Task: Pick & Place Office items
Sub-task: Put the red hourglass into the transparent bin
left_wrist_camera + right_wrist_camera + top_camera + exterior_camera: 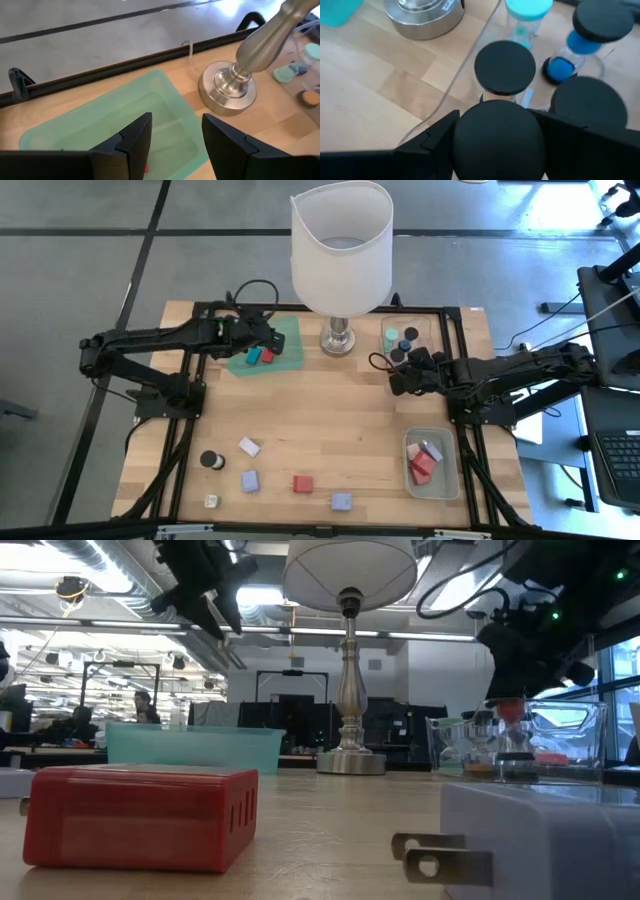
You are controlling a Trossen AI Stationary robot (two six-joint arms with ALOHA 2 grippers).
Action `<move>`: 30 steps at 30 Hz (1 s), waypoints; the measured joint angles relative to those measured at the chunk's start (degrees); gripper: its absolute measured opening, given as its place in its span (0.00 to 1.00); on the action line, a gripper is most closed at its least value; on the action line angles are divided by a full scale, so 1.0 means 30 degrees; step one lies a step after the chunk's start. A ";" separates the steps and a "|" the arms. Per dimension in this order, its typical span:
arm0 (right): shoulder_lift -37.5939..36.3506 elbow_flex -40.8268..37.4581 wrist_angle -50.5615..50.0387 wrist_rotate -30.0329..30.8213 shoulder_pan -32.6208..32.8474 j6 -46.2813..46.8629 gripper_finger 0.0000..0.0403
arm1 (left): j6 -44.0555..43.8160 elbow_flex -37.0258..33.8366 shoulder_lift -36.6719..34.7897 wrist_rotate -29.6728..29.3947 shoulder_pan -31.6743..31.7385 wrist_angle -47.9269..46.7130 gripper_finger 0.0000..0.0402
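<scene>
My left gripper [272, 340] [176, 135] hovers open over the green tray [100, 130] at the table's far left, with nothing between its fingers. A red block [267, 356] and a blue block [254, 355] lie in that tray. My right gripper [403, 375] [497, 145] is shut on a dark-capped cylinder [497, 132], at the near-left corner of the far clear tray [424, 328]. That tray holds more dark-capped cylinders [505, 67], a blue one [560, 67] and a teal-capped one [527, 10]. More office items lie near the table's front: a red block [303, 484] and two lavender blocks [249, 480]. My right gripper pinches the dark-capped cylinder between its two fingers [435, 140], one on each side just below the round black cap [497, 120]. The fingers slant down from the table's right side. The cap hides the body and its lower end, so I cannot tell whether it is clear of the tray.
The white-shaded lamp [340, 250] stands at the far middle on its metal base [227, 90], between my two grippers, its cord [465, 65] running across the wood. A second clear tray [447, 480] with red and pink blocks sits near right. A black frame [175, 480] borders the table.
</scene>
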 joint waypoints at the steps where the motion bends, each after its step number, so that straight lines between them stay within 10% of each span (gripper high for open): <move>1: 0.0000 -0.0207 0.0269 -0.0053 -0.0027 0.0084 0.51 | -0.0172 0.0000 0.0221 -0.0005 -0.0035 0.0026 0.42; 30: 0.0982 -0.0851 0.1841 -0.0102 -0.0074 0.0327 0.59 | 0.0377 0.0000 0.0037 -0.1204 -0.0104 0.0150 0.42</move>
